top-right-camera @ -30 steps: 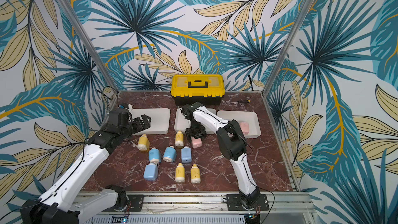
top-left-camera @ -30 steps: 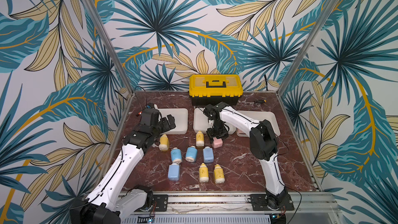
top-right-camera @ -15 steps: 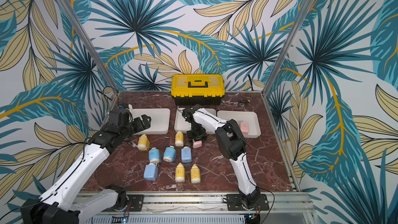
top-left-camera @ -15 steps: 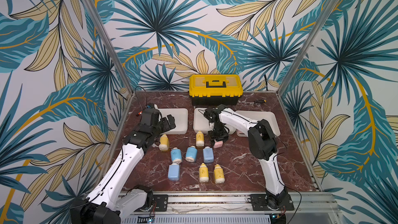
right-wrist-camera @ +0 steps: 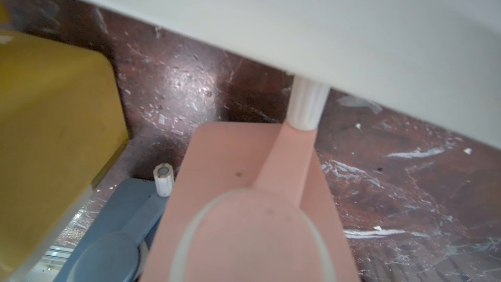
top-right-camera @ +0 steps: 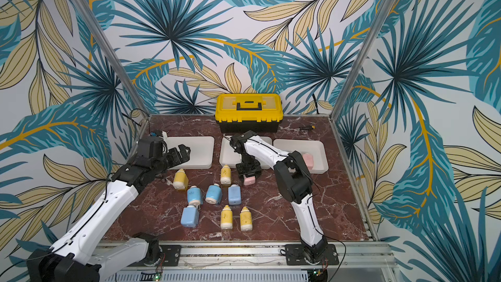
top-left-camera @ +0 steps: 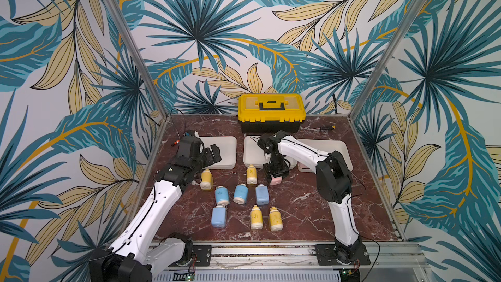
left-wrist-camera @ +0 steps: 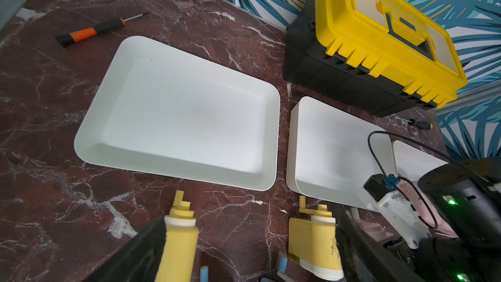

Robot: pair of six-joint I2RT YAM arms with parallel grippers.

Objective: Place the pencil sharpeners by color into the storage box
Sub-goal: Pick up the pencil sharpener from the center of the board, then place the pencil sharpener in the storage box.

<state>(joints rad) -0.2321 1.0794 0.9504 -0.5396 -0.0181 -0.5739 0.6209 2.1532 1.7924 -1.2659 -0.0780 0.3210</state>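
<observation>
In both top views my right gripper (top-left-camera: 276, 175) (top-right-camera: 249, 173) points down just in front of the middle storage box tray (top-left-camera: 250, 149), shut on a pink pencil sharpener (top-left-camera: 276, 180) (right-wrist-camera: 244, 212). That sharpener shows in the lower middle of the right wrist view, with the fingers out of sight. Another pink one (top-right-camera: 308, 160) lies in the right tray (top-right-camera: 321, 147). My left gripper (top-left-camera: 214, 153) (left-wrist-camera: 249, 256) hangs open over the front edge of the left tray (top-left-camera: 219, 142), holding nothing. Yellow sharpeners (top-left-camera: 206, 179) (top-left-camera: 251, 174) lie in front of the trays. Several blue ones (top-left-camera: 240, 193) and two more yellow ones (top-left-camera: 256, 217) lie nearer the front.
A yellow-and-black toolbox (top-left-camera: 271, 109) stands at the back behind the trays. A small screwdriver (top-left-camera: 326, 128) lies to its right. An orange-handled screwdriver (left-wrist-camera: 89, 32) lies beyond the left tray. Metal frame posts rise at both back corners.
My right gripper's jaws have narrowed onto the pink sharpener, staying almost in place. The left arm has not moved.
</observation>
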